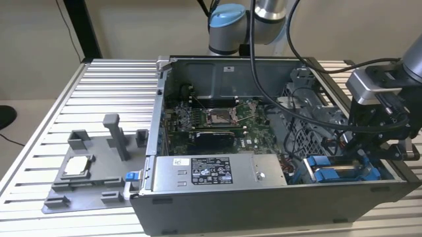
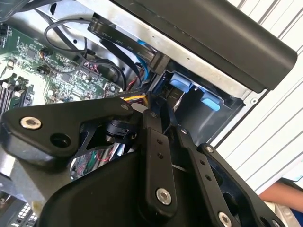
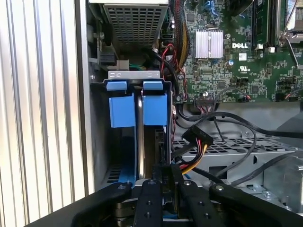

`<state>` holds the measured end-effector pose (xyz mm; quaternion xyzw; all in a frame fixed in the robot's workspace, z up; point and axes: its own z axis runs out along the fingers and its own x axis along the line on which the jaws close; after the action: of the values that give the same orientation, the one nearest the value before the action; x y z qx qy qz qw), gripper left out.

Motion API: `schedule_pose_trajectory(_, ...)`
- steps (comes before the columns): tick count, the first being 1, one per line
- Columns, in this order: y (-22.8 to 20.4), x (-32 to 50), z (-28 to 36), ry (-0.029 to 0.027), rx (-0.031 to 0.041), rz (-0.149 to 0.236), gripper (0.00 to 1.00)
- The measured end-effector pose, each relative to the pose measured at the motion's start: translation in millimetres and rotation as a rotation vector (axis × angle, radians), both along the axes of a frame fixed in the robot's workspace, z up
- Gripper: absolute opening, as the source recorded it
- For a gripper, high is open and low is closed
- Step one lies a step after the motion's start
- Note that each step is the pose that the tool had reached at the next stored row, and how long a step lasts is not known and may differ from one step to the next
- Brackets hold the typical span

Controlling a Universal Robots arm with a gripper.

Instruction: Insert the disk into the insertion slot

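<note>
The disk (image 1: 336, 174), silver with a bright blue carrier, sits in the insertion slot (image 1: 298, 174), the grey drive bay at the case's front corner on the exterior view's right. In the first wrist view the disk (image 3: 139, 142) shows as a silver edge between two blue tabs, deep inside the slot (image 3: 97, 142). My gripper (image 1: 368, 157) hangs over the bay's end nearest the exterior view's right. Its fingers (image 3: 150, 198) stand close together at the disk's near end, shut on it. In the second wrist view my gripper (image 2: 164, 120) points down into the slot (image 2: 199, 120).
A long grey power supply box (image 1: 218, 170) lies beside the bay. The green motherboard (image 1: 218, 116) with its square socket fills the case's middle. Black and coloured cables (image 3: 222, 123) run close to the bay. A grey fixture (image 1: 99, 187) holding a small silver chip (image 1: 76, 165) stands on the slatted table.
</note>
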<state>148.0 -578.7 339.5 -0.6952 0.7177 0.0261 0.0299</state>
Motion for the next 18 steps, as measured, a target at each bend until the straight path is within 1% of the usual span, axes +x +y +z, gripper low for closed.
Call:
schedule_pose_trajectory(14,-0.4,0.0,-2.7,0.0,-0.0002,0.0,0.0)
schedule_pose_trajectory(16,-0.4,0.0,-4.1,0.0,0.0013,0.0,0.0)
schedule_pose_trajectory(18,-0.4,0.0,-4.2,0.0001,0.0002,0.0,0.0)
